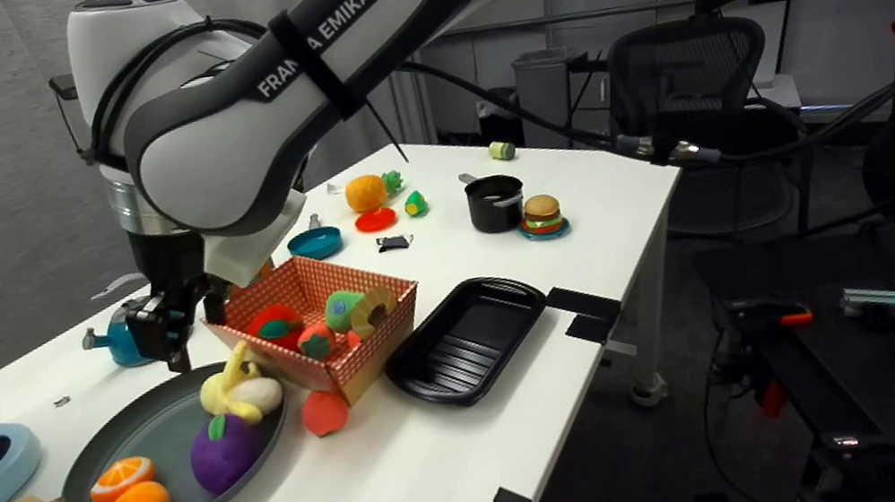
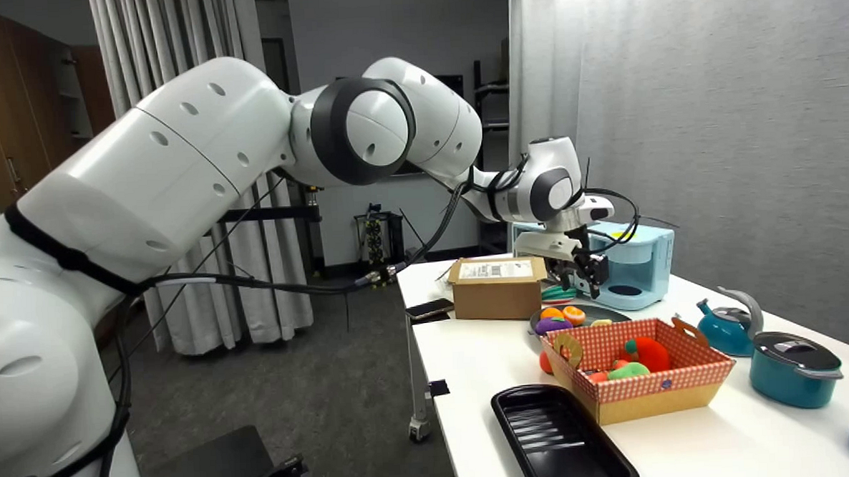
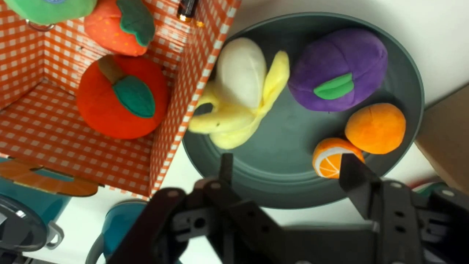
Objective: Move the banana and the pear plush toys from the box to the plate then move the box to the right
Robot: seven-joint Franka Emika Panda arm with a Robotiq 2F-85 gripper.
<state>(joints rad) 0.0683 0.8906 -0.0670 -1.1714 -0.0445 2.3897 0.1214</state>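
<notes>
The peeled banana plush (image 1: pixel 239 393) lies on the dark grey plate (image 1: pixel 156 413), at the side next to the box; it also shows in the wrist view (image 3: pixel 238 91). The red-checked box (image 1: pixel 378 353) stands beside the plate, its wall overhanging the rim in the wrist view (image 3: pixel 190 73). A green plush (image 2: pixel 629 371), which looks like the pear, lies in the box with a red fruit (image 3: pixel 122 97) and a strawberry (image 3: pixel 117 27). My gripper (image 3: pixel 287 161) is open and empty above the plate. It also shows in both exterior views (image 1: pixel 193 330) (image 2: pixel 580 282).
A purple plush (image 3: pixel 339 69), an orange (image 3: pixel 375 128) and an orange slice (image 3: pixel 333 157) share the plate. A red ball (image 1: pixel 325 412) sits between plate and box. A black pan (image 1: pixel 471 338), cardboard box (image 2: pixel 499 300), kettle (image 2: pixel 726 329) and teal pot (image 2: pixel 792 373) stand around.
</notes>
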